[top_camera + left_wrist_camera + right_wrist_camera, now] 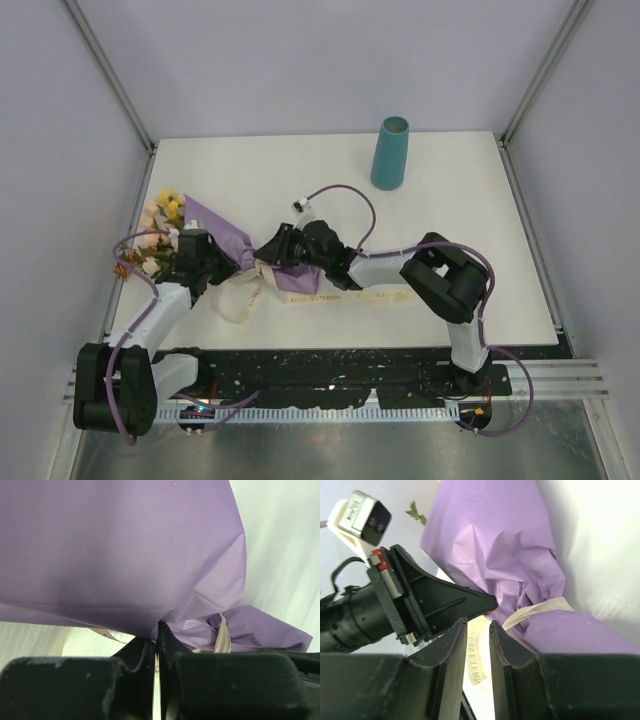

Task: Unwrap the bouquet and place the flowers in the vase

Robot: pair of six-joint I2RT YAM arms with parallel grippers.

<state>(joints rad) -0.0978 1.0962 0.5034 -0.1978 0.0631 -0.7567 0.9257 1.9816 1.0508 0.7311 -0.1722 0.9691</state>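
On the left side of the white table lies the bouquet, wrapped in purple paper. The left gripper is squeezed shut against the paper, and the right gripper has its fingers a little apart beside the cream ribbon. The teal vase stands far back.

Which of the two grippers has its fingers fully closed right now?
The left gripper: its fingers are pressed together, tips against the purple paper of the bouquet. The right gripper shows a clear gap between its fingers.
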